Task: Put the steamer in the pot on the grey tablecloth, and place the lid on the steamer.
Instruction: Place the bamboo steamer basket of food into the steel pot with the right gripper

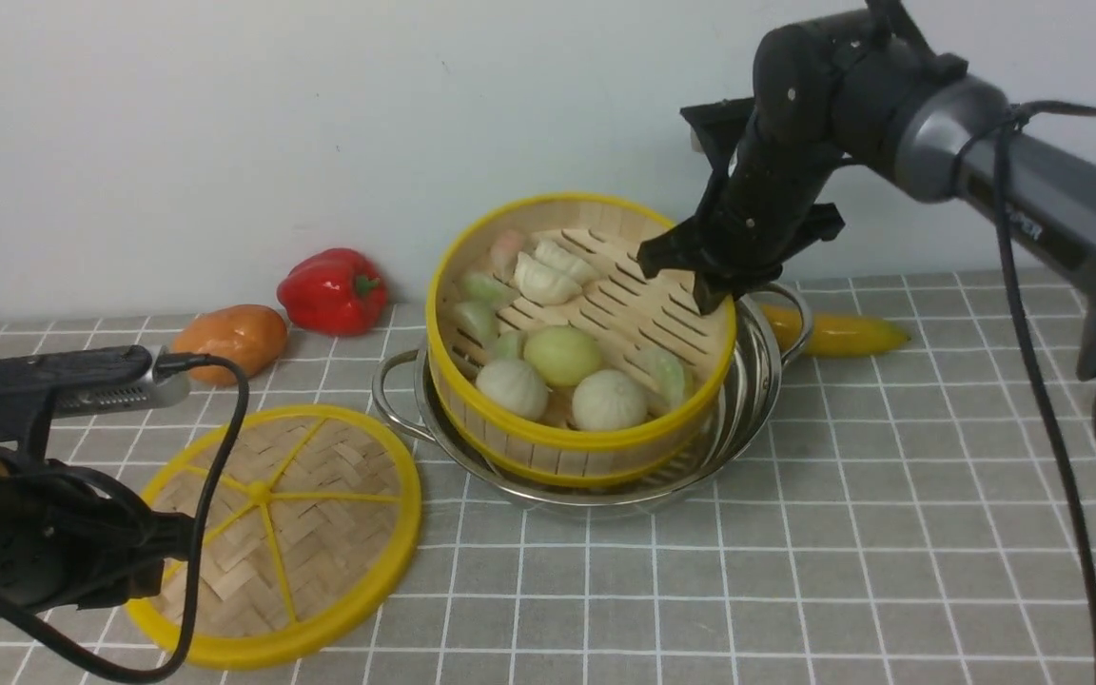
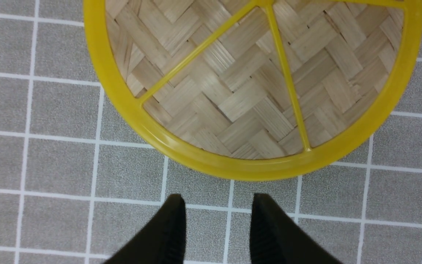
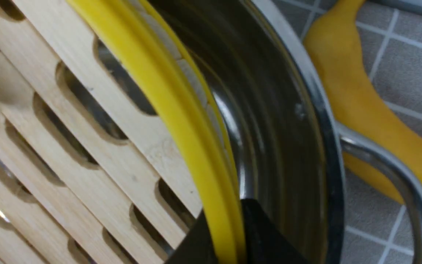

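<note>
1. left pincer [image 2: 218, 205]: black, apart, empty, near the lid [image 2: 255, 84], a flat woven bamboo disc on the gridded grey tablecloth [image 2: 50, 165].
2. round slatted steamer [image 1: 624, 304], yellow-rimmed, sits tilted in the shiny steel pot [image 1: 748, 390].
3. right pincer [image 3: 229, 234]: clamped on the steamer's yellow rim.

One steamer [image 1: 548, 442], one pot [image 1: 750, 400], one lid [image 1: 320, 518], one pepper [image 1: 331, 290], one banana [image 1: 841, 333]

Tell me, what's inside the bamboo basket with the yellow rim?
In the steamer, three round buns and several dumplings lie on its slatted floor. The bottom of the pot beneath is covered.
</note>
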`<state>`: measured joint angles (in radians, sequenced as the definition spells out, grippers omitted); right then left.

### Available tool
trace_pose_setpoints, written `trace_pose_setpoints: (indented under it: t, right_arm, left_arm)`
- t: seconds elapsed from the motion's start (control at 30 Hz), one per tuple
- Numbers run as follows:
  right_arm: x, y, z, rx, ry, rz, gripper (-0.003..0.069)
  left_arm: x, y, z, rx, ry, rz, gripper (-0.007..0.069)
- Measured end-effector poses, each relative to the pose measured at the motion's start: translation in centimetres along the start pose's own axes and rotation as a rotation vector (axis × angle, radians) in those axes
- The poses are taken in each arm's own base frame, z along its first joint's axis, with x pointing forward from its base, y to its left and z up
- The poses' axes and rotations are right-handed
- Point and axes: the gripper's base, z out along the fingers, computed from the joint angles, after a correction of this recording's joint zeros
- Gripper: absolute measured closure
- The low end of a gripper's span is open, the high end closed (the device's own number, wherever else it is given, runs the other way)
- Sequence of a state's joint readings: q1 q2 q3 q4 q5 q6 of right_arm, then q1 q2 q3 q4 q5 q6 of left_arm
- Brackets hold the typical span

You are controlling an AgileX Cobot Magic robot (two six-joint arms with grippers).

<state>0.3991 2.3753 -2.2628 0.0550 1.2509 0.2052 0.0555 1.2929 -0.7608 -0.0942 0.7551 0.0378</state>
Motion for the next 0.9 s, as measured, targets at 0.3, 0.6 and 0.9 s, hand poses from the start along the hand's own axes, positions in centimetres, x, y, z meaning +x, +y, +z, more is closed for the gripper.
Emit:
trace_pose_setpoints:
  t: [0.3, 0.6, 0.9]
  right_arm:
    - [0.1, -0.6, 1.1, 0.064, 0.007, -0.023, 0.0603]
    - [0.6, -0.7, 3.8, 0.063, 0.051, -0.009, 0.0603]
    - [0.6, -0.7, 3.9, 0.062, 0.048, -0.003, 0.0598]
  left_arm:
    - [-0.1, 0.0, 0.0, 0.0, -0.007, 0.003, 0.0382]
    - [-0.2, 0.0, 0.0, -0.001, -0.018, 0.004, 0.0382]
    - [-0.2, 0.0, 0.0, -0.001, -0.02, 0.007, 0.0382]
